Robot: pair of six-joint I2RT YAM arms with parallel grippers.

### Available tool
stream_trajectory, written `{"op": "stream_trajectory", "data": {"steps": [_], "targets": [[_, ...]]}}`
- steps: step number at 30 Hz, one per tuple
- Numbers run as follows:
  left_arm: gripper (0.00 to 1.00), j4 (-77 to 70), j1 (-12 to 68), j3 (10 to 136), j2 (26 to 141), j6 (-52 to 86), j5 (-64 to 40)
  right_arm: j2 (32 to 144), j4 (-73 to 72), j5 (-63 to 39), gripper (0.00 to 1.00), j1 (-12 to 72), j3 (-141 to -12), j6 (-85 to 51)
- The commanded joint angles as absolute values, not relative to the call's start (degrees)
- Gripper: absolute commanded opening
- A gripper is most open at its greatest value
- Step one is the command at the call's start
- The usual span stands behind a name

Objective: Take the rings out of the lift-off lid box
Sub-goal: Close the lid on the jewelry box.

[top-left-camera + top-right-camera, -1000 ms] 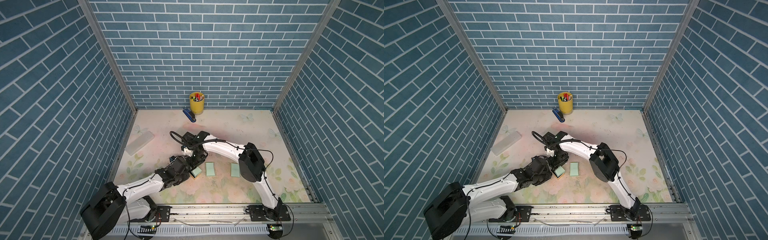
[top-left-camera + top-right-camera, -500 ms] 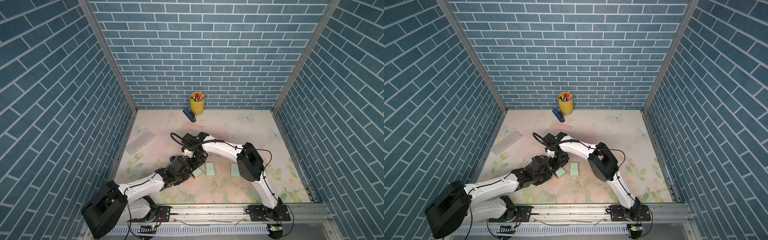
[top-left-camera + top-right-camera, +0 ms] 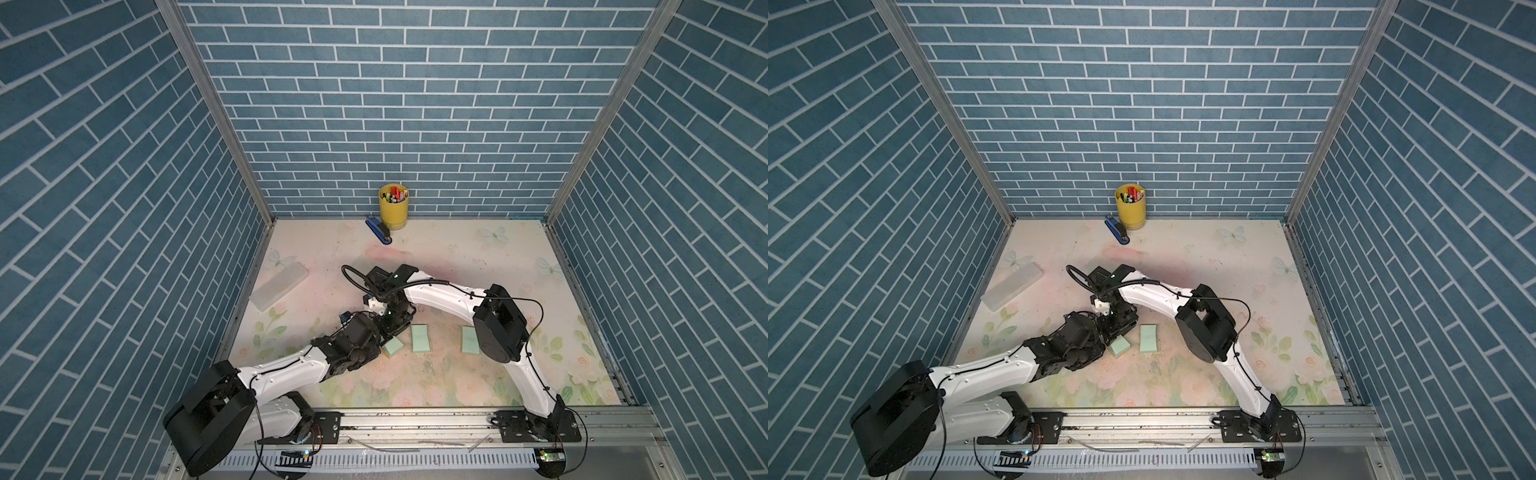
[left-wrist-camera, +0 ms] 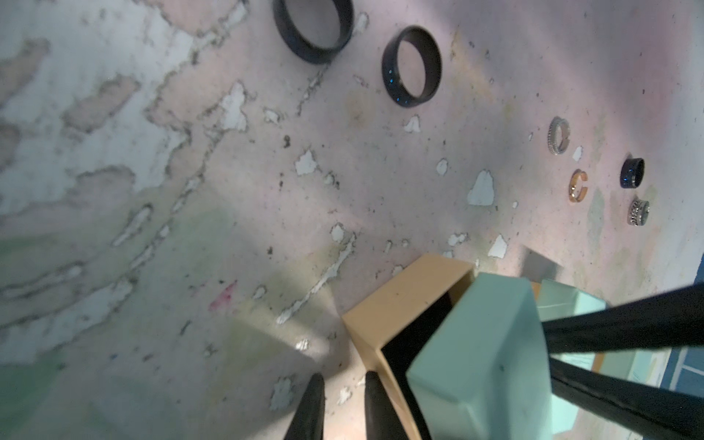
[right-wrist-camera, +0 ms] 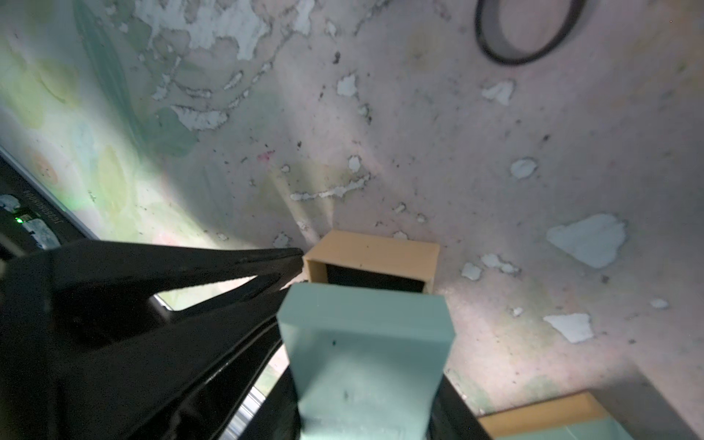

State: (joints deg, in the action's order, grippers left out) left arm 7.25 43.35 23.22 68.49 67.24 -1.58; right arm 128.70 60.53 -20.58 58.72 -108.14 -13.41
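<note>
Left gripper (image 4: 343,384) jaws slightly open, empty, beside tan box base (image 4: 400,301) at 6 o'clock of table (image 3: 457,257) centre. Right gripper (image 4: 550,348) clamps mint lid (image 4: 476,354) askew above it. Six rings (image 4: 390,80) lie out on table; interior dark, so judged nearly done.

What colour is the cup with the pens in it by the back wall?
The cup is yellow. It shows best in a top view.

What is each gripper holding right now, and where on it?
The right gripper pinches the mint-green lid by its two sides, over the open tan base. The left gripper is slightly open, holding nothing.
</note>
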Motion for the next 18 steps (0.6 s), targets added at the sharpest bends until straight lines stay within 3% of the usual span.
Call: {"op": "stream_trajectory", "data": {"steps": [1, 11, 18], "targets": [[0.22, 6.5, 42.9, 23.0, 69.0, 66.6, -1.4, 130.7, 60.5, -22.0, 0.49, 59.1, -107.5, -12.0], [0.22, 6.5, 42.6, 22.8, 68.9, 66.5, -1.5, 131.6, 59.6, -22.7, 0.52, 59.6, -107.5, -12.4], [0.22, 8.4, 42.4, 22.8, 67.3, 66.4, -1.2, 129.2, 59.3, -21.8, 0.62, 59.4, -107.3, -12.2]]}}
